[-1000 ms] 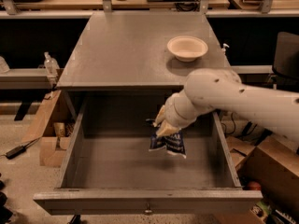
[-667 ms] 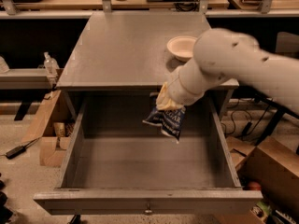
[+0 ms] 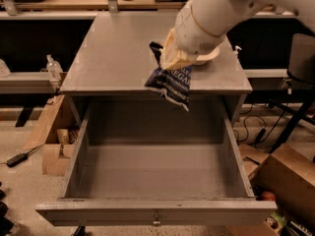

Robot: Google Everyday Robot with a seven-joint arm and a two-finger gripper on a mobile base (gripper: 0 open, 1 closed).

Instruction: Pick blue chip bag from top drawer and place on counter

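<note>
Tool (image 3: 169, 62) grips blue chip bag (image 3: 172, 86) by its top, dangling over counter (image 3: 113, 53) front edge above top drawer (image 3: 152, 168).

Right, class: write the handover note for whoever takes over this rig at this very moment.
Gripper: shut on the blue chip bag, which hangs in the air at the front edge of the counter.
Top drawer: pulled open.
A white bowl sits on the counter's right side, partly behind the arm.
Done: bag grasped and lifted out of the drawer.
Left: carry it over bare counter, set it down, release.
</note>
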